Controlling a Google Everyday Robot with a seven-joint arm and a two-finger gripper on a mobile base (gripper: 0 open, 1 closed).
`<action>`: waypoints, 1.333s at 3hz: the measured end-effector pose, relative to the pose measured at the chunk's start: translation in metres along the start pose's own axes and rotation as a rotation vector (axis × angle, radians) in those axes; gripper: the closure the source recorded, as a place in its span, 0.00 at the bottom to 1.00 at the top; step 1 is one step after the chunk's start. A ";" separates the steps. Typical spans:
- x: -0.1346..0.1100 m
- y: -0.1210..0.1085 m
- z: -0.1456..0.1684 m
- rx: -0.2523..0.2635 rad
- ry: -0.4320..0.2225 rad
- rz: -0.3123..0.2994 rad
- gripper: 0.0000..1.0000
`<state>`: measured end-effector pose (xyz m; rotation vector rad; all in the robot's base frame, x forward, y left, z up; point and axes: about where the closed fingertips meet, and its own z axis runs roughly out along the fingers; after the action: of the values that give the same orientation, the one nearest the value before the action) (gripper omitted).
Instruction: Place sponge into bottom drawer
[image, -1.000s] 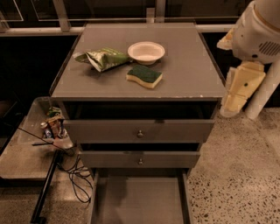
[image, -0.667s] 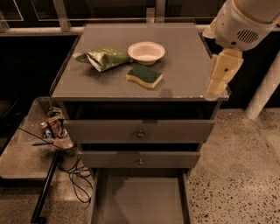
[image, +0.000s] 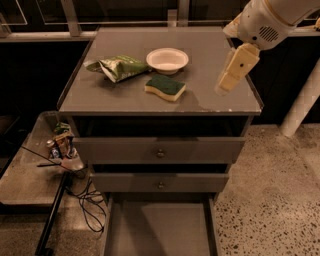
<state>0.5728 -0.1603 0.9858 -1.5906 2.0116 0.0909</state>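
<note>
Gripper (image: 223, 86) over cabinet top (image: 100, 95), sponge (image: 165, 87) apart

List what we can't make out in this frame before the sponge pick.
Camera view:
- bottom drawer: front end cut off by the frame's lower edge.
- hand, over the cabinet top to the right of the sponge: its arm runs out of the upper right corner.
- upper drawers: insides hidden behind their fronts.
- snack bag: print too small to read.

The sponge (image: 165, 87) is lying green face up on the cabinet top (image: 210, 55); the bottom drawer (image: 160, 231) is standing open; the gripper (image: 223, 89) is hovering over that top.
</note>
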 end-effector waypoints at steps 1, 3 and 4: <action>0.001 -0.011 0.013 0.019 -0.088 0.079 0.00; -0.013 -0.010 0.034 0.013 -0.098 0.077 0.00; -0.017 -0.016 0.052 0.010 -0.122 0.093 0.00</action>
<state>0.6095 -0.1297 0.9548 -1.4487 1.9875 0.2084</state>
